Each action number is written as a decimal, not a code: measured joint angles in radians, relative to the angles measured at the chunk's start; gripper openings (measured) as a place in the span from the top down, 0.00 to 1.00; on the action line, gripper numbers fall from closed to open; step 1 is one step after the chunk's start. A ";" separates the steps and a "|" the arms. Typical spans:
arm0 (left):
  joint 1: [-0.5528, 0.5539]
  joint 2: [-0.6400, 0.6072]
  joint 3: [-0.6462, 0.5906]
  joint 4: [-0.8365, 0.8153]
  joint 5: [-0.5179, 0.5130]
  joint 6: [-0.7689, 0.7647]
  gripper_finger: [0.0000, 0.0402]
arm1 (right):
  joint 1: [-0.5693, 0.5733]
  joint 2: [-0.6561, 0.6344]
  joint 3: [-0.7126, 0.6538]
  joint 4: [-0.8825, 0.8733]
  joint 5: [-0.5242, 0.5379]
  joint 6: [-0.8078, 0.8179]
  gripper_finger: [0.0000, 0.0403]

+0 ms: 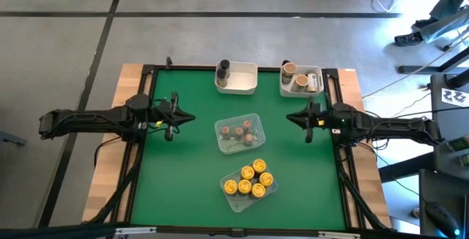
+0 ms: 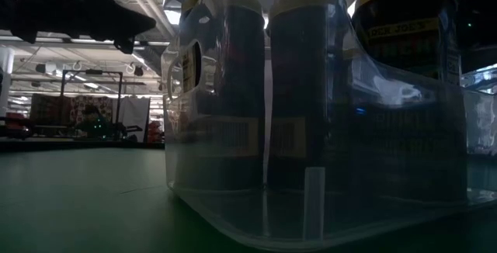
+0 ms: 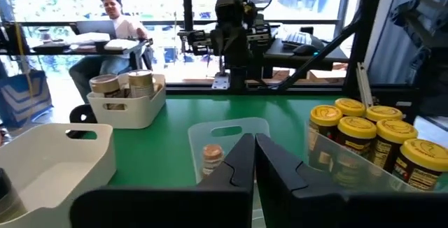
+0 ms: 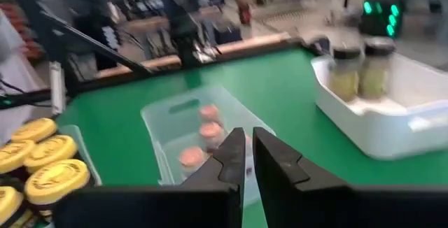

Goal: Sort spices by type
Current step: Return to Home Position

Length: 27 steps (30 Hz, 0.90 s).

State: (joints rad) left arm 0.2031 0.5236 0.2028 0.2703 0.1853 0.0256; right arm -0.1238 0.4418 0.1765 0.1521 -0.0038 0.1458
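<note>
From above, the middle tray [image 1: 233, 146] is sitting in the center of the green table, and it is holding the reddish-brown-topped jars [image 1: 238, 131]. The yellow-lidded jars [image 1: 253, 179] are standing in a second clear tray [image 1: 238, 201] just in front of the middle tray. Behind the middle tray, one white bin [image 1: 242, 79] is keeping two dark-topped jars. Behind it and to the right, another white bin [image 1: 293, 91] is keeping the tan-lidded jars [image 1: 299, 80]. Each kind is living in its own box, so the sorting looks done.

The left gripper [image 1: 192, 118] is hovering left of the middle tray and the right gripper [image 1: 288, 118] is hovering right of it. Both are staying apart from it, probably so they bump nothing while going home.

From table height, the yellow-lidded jars [image 2: 225, 90] are filling the picture behind their tray's clear wall [image 2: 311, 206].

In the left wrist view, the left gripper [image 3: 254, 138] is pointing at the middle tray [image 3: 227, 126]. Its fingers are pressed together and pinching nothing.

In the right wrist view, the right gripper [image 4: 248, 133] is pointing at the middle tray [image 4: 175, 112] from the other side. Its fingers are pressed together too, with nothing between them. Two dark-topped jars [image 4: 357, 70] are standing in a white bin [image 4: 392, 123] off beside the middle tray.
</note>
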 joint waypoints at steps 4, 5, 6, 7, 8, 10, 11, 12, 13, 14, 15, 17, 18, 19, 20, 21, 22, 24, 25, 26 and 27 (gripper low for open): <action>0.000 -0.003 0.000 0.001 0.022 -0.019 0.99 | 0.000 -0.032 -0.040 0.023 -0.016 -0.020 0.92; 0.000 -0.010 0.000 -0.001 0.023 -0.023 0.99 | 0.000 -0.035 -0.044 0.023 -0.015 -0.020 0.92; 0.000 -0.016 0.000 -0.001 0.024 -0.026 1.00 | 0.000 -0.037 -0.046 0.024 -0.016 -0.020 0.92; -0.001 -0.020 0.000 -0.001 0.024 -0.029 1.00 | 0.000 -0.040 -0.046 0.024 -0.016 -0.020 0.92; -0.003 -0.024 0.000 -0.008 0.024 -0.039 1.00 | 0.000 -0.042 -0.046 0.024 -0.016 -0.020 0.92; -0.014 -0.034 0.000 -0.030 0.024 -0.052 1.00 | 0.000 -0.042 -0.046 0.023 -0.016 -0.020 0.92; -0.020 -0.043 0.000 -0.043 0.024 -0.061 1.00 | 0.000 -0.042 -0.046 0.018 -0.016 -0.020 0.92; -0.029 -0.055 0.000 -0.049 0.024 -0.068 1.00 | 0.000 -0.042 -0.046 0.010 -0.015 -0.020 0.92; -0.039 -0.065 0.000 -0.056 0.018 -0.073 1.00 | 0.000 -0.042 -0.046 0.003 -0.014 -0.020 0.92; -0.049 -0.078 0.000 -0.074 0.001 -0.078 1.00 | 0.000 -0.042 -0.046 0.001 -0.011 -0.020 0.92; -0.058 -0.089 0.000 -0.093 -0.019 -0.085 1.00 | 0.000 -0.042 -0.046 0.002 -0.011 -0.020 0.92; -0.080 -0.113 -0.003 -0.124 -0.068 -0.094 1.00 | 0.000 -0.042 -0.046 0.004 -0.008 -0.023 0.92; -0.091 -0.128 -0.014 -0.119 -0.091 -0.096 1.00 | 0.000 -0.042 -0.046 0.004 -0.008 -0.023 0.92; -0.101 -0.144 -0.030 -0.106 -0.108 -0.097 1.00 | -0.001 -0.042 -0.046 0.004 -0.011 -0.024 0.92; -0.109 -0.163 -0.051 -0.087 -0.122 -0.097 1.00 | -0.001 -0.042 -0.046 0.004 -0.017 -0.024 0.92; -0.116 -0.182 -0.075 -0.070 -0.131 -0.099 1.00 | -0.001 -0.042 -0.046 0.004 -0.023 -0.024 0.92; -0.120 -0.203 -0.102 -0.057 -0.141 -0.105 1.00 | -0.001 -0.042 -0.046 0.004 -0.029 -0.024 0.92; -0.123 -0.245 -0.153 -0.037 -0.147 -0.121 1.00 | -0.001 -0.042 -0.046 0.004 -0.037 -0.024 0.92; -0.122 -0.267 -0.171 -0.036 -0.149 -0.126 1.00 | -0.001 -0.042 -0.046 0.004 -0.041 -0.024 0.92; -0.120 -0.292 -0.186 -0.031 -0.152 -0.129 1.00 | -0.001 -0.042 -0.046 0.005 -0.042 -0.024 0.92; -0.117 -0.315 -0.193 -0.031 -0.153 -0.132 1.00 | -0.001 -0.042 -0.046 0.007 -0.041 -0.024 0.92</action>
State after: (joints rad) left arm 0.0857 0.2082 0.0093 0.2396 0.0319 -0.1059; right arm -0.1246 0.4000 0.1303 0.1591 -0.0452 0.1223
